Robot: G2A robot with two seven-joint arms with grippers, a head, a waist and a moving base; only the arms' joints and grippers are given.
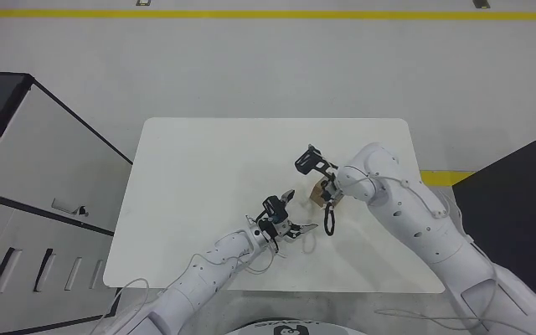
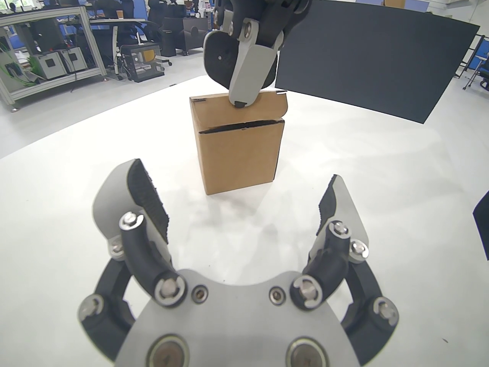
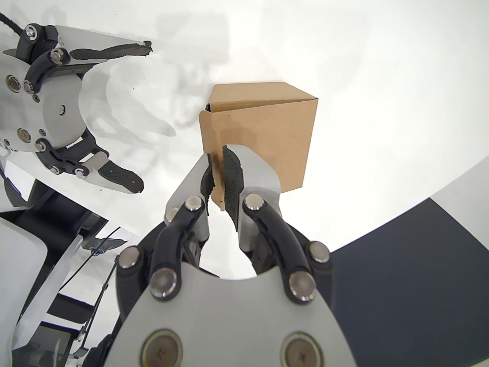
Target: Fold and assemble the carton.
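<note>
Carton (image 1: 316, 192) stands upright on the white tabletop (image 1: 209, 167), right of the middle and about halfway between the near and far edges. From above, the right gripper (image 1: 322, 194) sits over it. The left gripper (image 1: 299, 211) lies just beside it toward the near edge, fingers spread, not touching.

In the left wrist view the carton (image 2: 238, 150) is a plain brown box on its base, with a dark slit under the lid line. Its top flap (image 2: 267, 105) is bent down at the front. The right gripper (image 2: 240, 95) comes down from above and is clamped on that flap's upper edge. The left gripper (image 2: 235, 171) holds nothing, its jaws wide apart and low over the tabletop with the carton ahead of them. A dark panel (image 2: 366, 59) stands beyond the far edge.

In the right wrist view the right gripper (image 3: 218, 158) pinches the thin flap between its ribbed pads (the card shows as a narrow brown strip there). The carton (image 3: 263, 131) is under it, and the left gripper (image 3: 142, 116) is near, spread wide, with bare tabletop between it and the box.
</note>
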